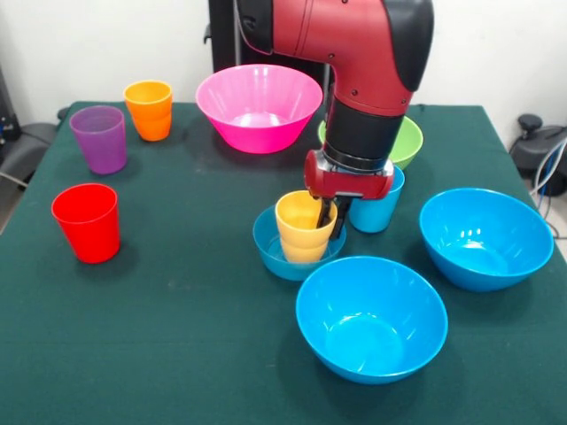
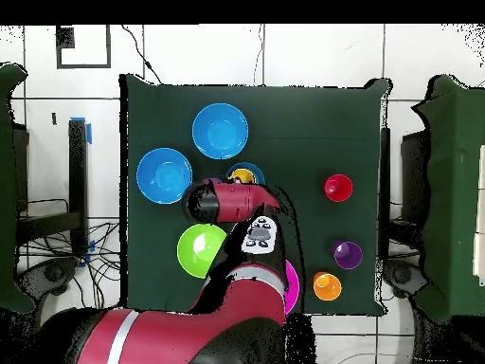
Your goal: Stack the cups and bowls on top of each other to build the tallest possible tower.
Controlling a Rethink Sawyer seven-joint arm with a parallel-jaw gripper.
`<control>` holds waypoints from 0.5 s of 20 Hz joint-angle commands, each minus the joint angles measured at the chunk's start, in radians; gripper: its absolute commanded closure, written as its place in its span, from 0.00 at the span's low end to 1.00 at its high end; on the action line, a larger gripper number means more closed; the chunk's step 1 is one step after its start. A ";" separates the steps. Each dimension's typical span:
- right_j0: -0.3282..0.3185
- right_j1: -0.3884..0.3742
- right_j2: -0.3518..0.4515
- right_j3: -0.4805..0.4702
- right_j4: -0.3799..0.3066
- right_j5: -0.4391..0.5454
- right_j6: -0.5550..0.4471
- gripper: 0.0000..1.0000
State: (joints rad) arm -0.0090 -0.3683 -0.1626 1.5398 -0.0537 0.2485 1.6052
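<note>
A yellow-orange cup (image 1: 299,228) stands upright inside the small shallow blue bowl (image 1: 270,252) near the table's middle. My gripper (image 1: 331,217) comes down on the cup's right rim, one finger inside the cup and one outside, shut on it. A light blue cup (image 1: 376,212) stands just behind the gripper, partly hidden by it. From overhead the arm covers the gripper, and only the cup's top (image 2: 243,175) shows. No stack taller than this one cup in its bowl is visible.
Two large blue bowls (image 1: 370,319) (image 1: 485,237) sit in front and to the right. Behind the arm are a pink bowl (image 1: 257,106) and a green bowl (image 1: 409,142). On the left stand an orange cup (image 1: 149,110), a purple cup (image 1: 99,138) and a red cup (image 1: 87,222).
</note>
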 commanded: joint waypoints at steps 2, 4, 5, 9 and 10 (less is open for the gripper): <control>0.036 0.069 0.023 -0.018 0.053 0.061 0.203 1.00; 0.040 0.073 0.017 -0.015 0.059 0.052 0.203 1.00; 0.041 0.075 0.015 -0.013 0.063 0.048 0.203 1.00; 0.048 0.085 0.006 -0.009 0.074 0.040 0.207 1.00; 0.047 0.087 0.006 -0.008 0.076 0.040 0.208 1.00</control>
State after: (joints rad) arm 0.0249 -0.3548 -0.2004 1.5395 -0.0122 0.2485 1.6255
